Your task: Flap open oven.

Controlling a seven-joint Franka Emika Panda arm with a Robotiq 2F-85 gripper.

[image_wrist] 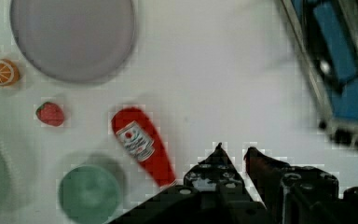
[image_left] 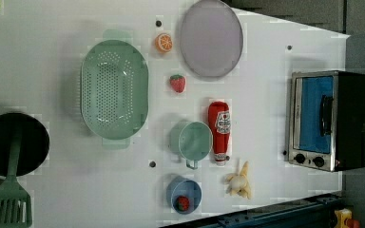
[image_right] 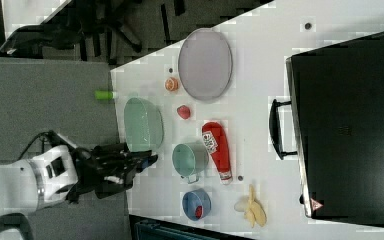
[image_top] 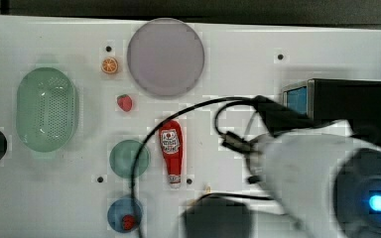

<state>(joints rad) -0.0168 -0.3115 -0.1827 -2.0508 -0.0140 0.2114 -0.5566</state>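
The oven (image_left: pixel 330 121) is a black box with a silver front frame, standing at the left view's right edge of the white table. Its blue glass door (image_left: pixel 313 114) lies flat against the front, the dark bar handle (image_left: pixel 326 115) across it. The handle (image_right: pixel 277 127) also sticks out from the oven (image_right: pixel 350 125) in the right view. My gripper (image_wrist: pixel 234 149) hovers above the table between the ketchup bottle (image_wrist: pixel 142 144) and the oven (image_wrist: pixel 335 70). Its fingertips stand close together with nothing between them. In the right view the gripper (image_right: pixel 147 160) hangs high, apart from the oven.
On the table are a purple plate (image_left: pixel 211 38), a green colander (image_left: pixel 114 90), a green cup (image_left: pixel 192 141), a blue bowl (image_left: pixel 184 194) holding a strawberry, a banana (image_left: pixel 240 183), an orange slice (image_left: pixel 164 42) and a loose strawberry (image_left: pixel 177 83). A black pan (image_left: pixel 14 142) and a green spatula (image_left: pixel 7 204) sit at the left view's left.
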